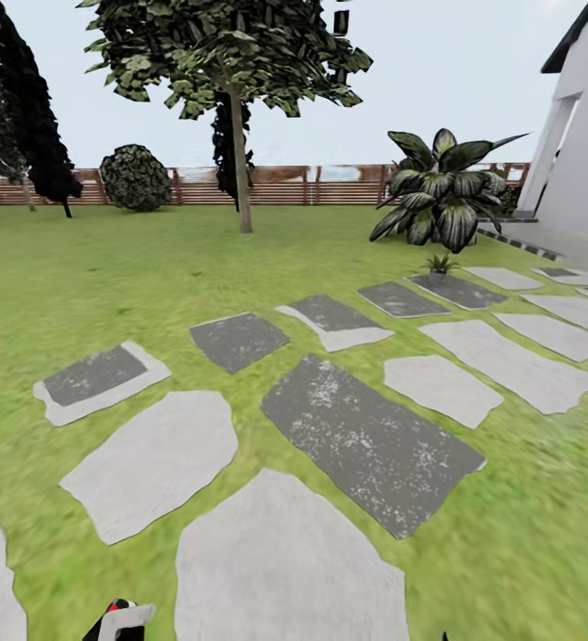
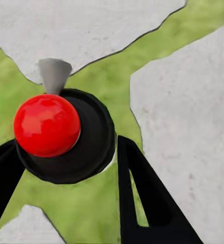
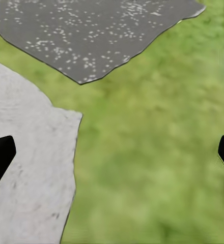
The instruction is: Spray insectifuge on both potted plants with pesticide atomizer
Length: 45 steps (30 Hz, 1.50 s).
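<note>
Lawn (image 1: 107, 294) with stepping stones (image 1: 370, 445), fence (image 1: 276, 185) behind; potted plant (image 1: 438, 264) at two o'clock. Left fingers (image 2: 142, 198) gripping atomizer (image 2: 66, 134); right fingers (image 3: 0, 157) spread wide.

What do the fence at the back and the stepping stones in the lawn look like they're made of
The fence looks like brown wood: horizontal slats between upright posts, matte. The stepping stones look like flat cut stone or concrete, with irregular outlines; some are pale grey, others dark grey with white speckles, all dull rather than glossy.
</note>
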Available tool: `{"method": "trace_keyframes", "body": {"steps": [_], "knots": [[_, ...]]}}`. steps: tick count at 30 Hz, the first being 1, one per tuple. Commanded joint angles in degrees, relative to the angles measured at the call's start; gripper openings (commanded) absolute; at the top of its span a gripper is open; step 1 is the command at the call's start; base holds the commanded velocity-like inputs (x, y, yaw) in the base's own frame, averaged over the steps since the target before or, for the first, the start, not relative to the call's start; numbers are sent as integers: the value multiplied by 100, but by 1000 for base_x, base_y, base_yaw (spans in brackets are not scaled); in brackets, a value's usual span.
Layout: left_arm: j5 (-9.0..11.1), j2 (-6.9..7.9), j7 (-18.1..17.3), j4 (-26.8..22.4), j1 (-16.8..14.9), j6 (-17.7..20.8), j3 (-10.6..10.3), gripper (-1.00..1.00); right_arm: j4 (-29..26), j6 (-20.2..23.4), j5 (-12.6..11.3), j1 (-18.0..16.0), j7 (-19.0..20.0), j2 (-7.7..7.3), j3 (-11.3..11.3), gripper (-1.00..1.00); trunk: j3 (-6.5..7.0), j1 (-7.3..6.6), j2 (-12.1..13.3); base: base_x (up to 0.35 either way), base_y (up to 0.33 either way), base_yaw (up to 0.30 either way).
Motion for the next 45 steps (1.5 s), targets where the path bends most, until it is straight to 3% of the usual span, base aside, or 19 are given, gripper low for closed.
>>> {"method": "trace_keyframes", "body": {"steps": [1, 45], "knots": [[22, 0, -2, 2, -2, -18, 4, -100, 8, -18, 29, -5, -2, 2, -14, 100, -5, 2, -2, 338, 0, -257], [17, -8, -3, 2, -2, -19, 2, -100, 9, -18, 37, -5, -2, 9, -5, 100, -5, 2, -2, 338, 0, -25]]}}
